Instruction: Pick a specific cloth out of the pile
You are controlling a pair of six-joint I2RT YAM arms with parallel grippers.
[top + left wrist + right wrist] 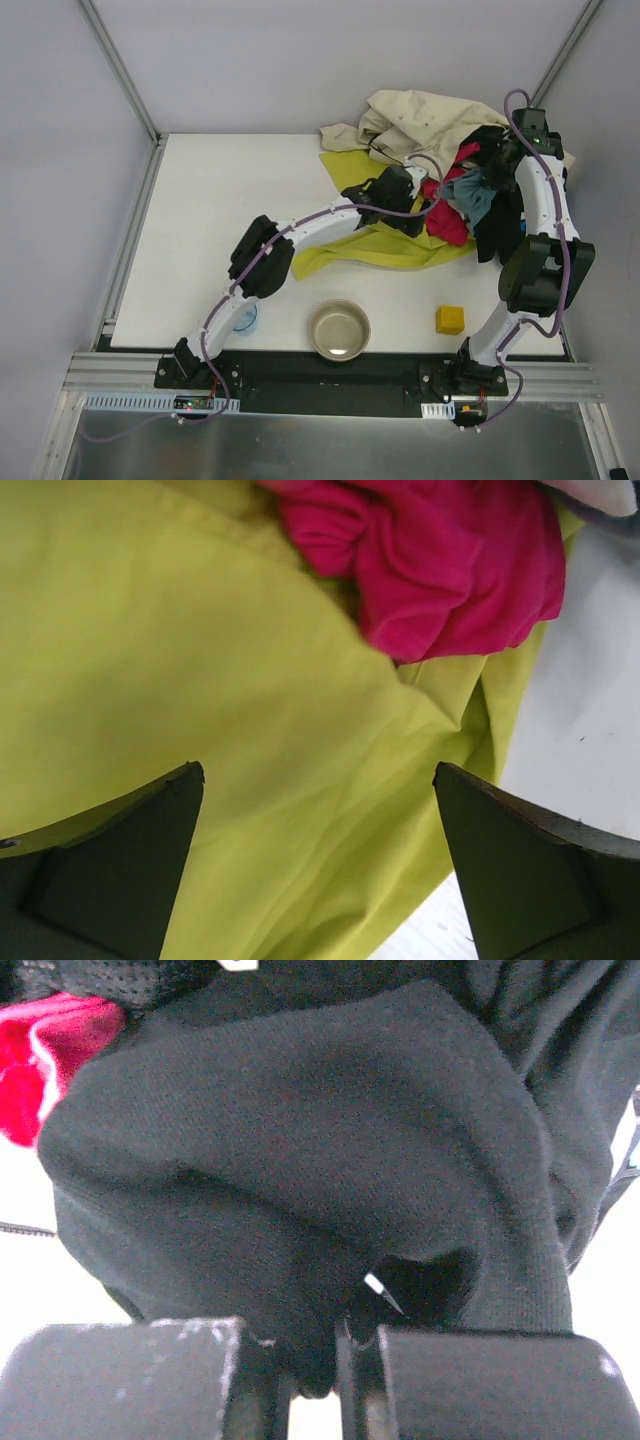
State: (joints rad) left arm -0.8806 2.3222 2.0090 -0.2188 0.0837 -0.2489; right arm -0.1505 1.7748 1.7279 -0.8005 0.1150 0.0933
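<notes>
The yellow-green cloth (375, 245) lies spread on the table, partly under the pile (455, 160) of beige, black, magenta and blue-grey fabrics. My left gripper (410, 205) hovers over it at the pile's near-left side. In the left wrist view the left gripper (318, 770) is open, jaws wide, with the cloth (200, 660) filling the space below and the magenta cloth (430, 560) just beyond. My right gripper (497, 152) is at the pile's right side. In the right wrist view it (315, 1345) is shut on a fold of black cloth (300, 1160).
A metal bowl (339, 331) stands near the table's front edge, with a yellow block (450, 319) to its right. A small blue object (246, 318) sits by the left arm. The big beige cloth (425, 120) tops the pile at the back.
</notes>
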